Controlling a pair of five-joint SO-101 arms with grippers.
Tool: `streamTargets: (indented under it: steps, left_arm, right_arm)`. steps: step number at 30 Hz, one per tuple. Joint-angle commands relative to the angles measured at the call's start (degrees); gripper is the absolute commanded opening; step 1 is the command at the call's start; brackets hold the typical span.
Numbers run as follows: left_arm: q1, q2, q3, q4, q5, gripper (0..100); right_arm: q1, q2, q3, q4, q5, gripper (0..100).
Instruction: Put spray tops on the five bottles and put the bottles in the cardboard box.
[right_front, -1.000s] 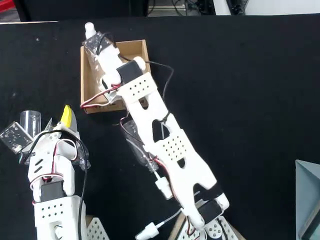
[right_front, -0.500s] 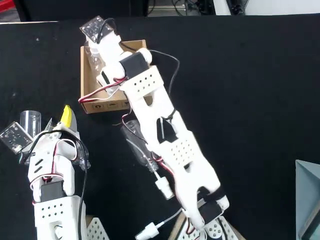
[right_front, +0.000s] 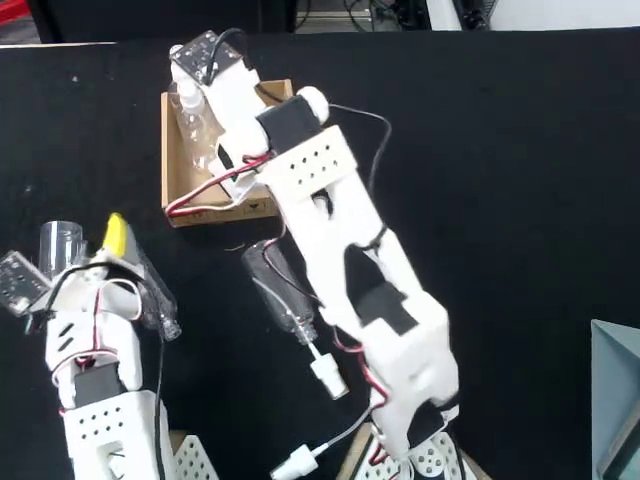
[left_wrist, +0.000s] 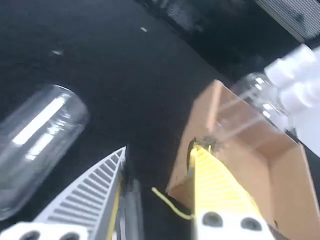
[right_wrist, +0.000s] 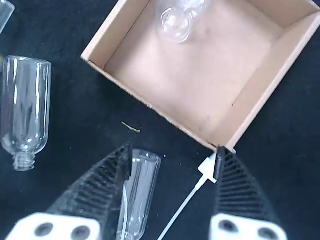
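Right gripper (right_wrist: 172, 156) hangs over cardboard box (right_front: 172, 170), fingers apart, empty. Capped bottle (right_front: 193, 112) inside at far-left wall; rest of box floor free. Left gripper (left_wrist: 159, 152) spread, possibly straddling lying bottle (right_front: 158, 305). Uncapped bottle (right_front: 285, 290) lies just near of box.

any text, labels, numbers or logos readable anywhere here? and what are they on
No text can be read.
Cardboard box: faint dark marks on its outer front wall in the high view, too small to tell whether they are print.
Clear bottles: no labels on them that I can see.
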Motion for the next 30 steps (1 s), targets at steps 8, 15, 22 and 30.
streamTargets:
  steps: [8,15,22,30]
  left_arm:
    - [-12.3,-0.9,-2.2,-1.3,0.2,18]
    - [-20.4,-5.1,-1.8,-0.8,0.3,18]
    - [-23.2,-16.4,1.2,4.0,0.3,18]
    - [-25.5,-15.7,0.0,5.6,0.3,18]
  right_arm:
    - [-1.4,-12.5,5.4,1.3,-0.2,21.2]
    - [-6.1,-12.7,5.4,1.2,-0.4,21.2]
    - [-13.5,-12.5,5.8,-1.4,-3.4,21.2]
    - [-18.7,-8.8,8.7,-6.5,-6.2,21.2]
